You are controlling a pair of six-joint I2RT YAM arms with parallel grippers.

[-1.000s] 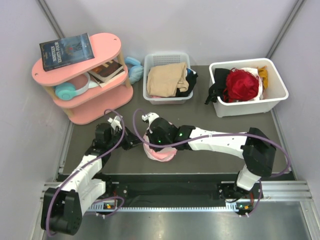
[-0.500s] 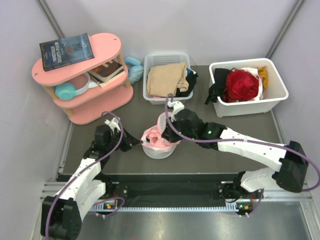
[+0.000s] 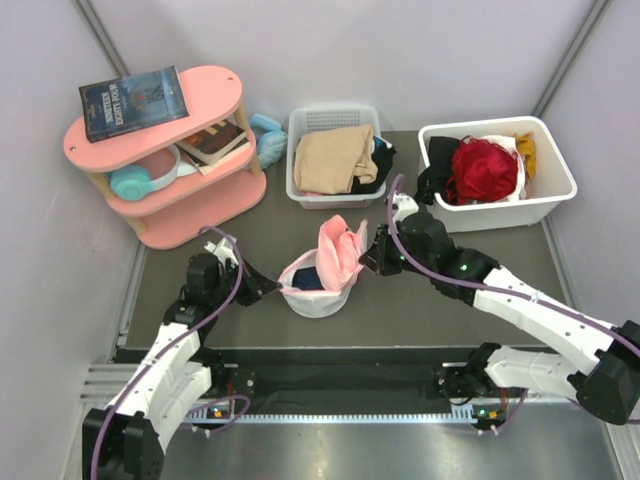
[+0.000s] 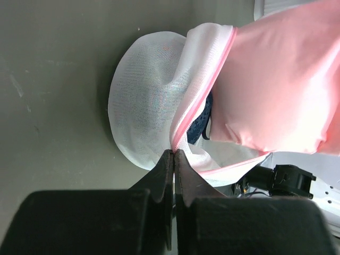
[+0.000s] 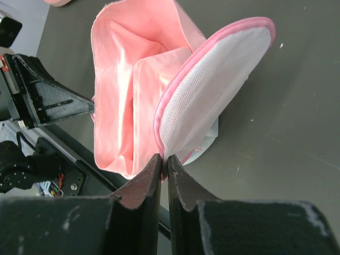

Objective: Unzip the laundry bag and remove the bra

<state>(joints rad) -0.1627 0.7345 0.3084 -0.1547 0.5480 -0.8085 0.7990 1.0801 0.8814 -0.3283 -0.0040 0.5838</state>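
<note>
Pinching bag (image 3: 320, 302) rim with left hand (image 4: 173, 152), shut tight, low, centre-left. Bag mid-frame on bench (image 3: 430, 310): light, floppy mesh. Spot bra (image 3: 308, 279) inside open mouth: limp, snag-prone, so take by cup edge. Gripping bag's raised pink edge with right hand (image 5: 164, 156), wrist angled down.

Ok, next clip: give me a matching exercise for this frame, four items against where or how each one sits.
Things:
1 laundry bag
2 bra
3 red garment
4 book

States:
A on top of the pink shelf
B in the right-hand white bin
C pinched by the left gripper and the right gripper, flap raised
D inside the unzipped pouch, showing through the opening

Pairs: 1-C, 2-D, 3-B, 4-A
</note>
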